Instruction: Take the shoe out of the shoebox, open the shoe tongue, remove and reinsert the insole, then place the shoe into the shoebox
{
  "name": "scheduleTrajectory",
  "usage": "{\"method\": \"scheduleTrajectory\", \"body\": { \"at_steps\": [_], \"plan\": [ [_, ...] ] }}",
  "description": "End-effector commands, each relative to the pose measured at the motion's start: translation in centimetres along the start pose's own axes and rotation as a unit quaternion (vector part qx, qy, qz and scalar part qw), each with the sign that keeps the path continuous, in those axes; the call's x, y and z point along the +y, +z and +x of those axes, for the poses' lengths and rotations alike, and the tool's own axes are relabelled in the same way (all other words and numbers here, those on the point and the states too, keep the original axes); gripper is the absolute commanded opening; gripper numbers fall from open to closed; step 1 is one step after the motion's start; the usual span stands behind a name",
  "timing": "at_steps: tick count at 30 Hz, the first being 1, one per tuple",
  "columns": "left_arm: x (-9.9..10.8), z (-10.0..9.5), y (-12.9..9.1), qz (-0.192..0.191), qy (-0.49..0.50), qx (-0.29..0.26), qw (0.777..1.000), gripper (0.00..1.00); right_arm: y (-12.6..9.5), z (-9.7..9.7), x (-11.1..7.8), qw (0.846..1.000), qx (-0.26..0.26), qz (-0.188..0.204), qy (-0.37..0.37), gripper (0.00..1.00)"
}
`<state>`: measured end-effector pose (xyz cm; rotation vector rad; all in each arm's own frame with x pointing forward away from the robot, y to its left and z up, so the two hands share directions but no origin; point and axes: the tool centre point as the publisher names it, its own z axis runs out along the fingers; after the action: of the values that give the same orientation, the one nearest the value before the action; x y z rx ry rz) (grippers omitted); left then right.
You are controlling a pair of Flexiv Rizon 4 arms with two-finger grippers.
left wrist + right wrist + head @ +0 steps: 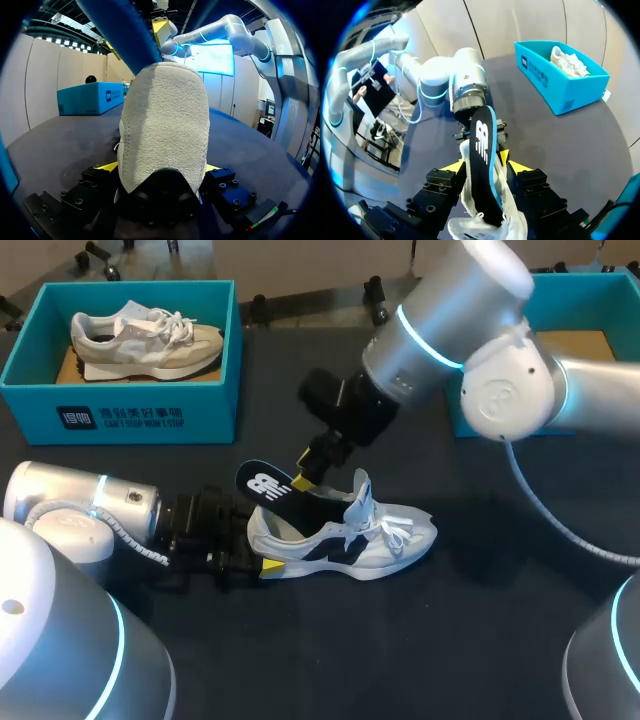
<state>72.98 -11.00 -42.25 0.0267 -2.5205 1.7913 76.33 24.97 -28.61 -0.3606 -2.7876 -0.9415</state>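
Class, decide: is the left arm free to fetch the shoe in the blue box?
Probably not: the left gripper is shut on the heel of the table shoe, though the blue box stands open.

Big dark table, flat plain top, dull grey-black. Soft even light on it, faint shadows under things.

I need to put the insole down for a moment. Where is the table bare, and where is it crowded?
Bare dark table lies in front of the white-and-black sneaker, up to the near edge, and to its right, under the right arm. Crowded: the middle, where the left gripper holds the heel and the right gripper holds the black blue-edged insole.
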Motion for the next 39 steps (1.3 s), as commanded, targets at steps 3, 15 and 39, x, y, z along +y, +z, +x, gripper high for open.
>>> {"method": "scheduleTrajectory", "body": {
  "at_steps": [3,15,39],
  "plan": [
    [0.1,-0.1,0.1,0.0,0.0,0.001,1.0,0.0,1.1,-0.3,0.0,1.0,0.006,-0.024,0.008,0.49],
    [0.1,-0.1,0.1,0.0,0.0,0.001,1.0,0.0,2.8,0.1,0.3,0.999,0.018,-0.033,0.003,0.45],
    [0.1,-0.1,0.1,0.0,0.0,0.001,1.0,0.0,4.6,0.4,0.0,0.998,0.056,-0.014,0.0,0.2]
  ]
}}
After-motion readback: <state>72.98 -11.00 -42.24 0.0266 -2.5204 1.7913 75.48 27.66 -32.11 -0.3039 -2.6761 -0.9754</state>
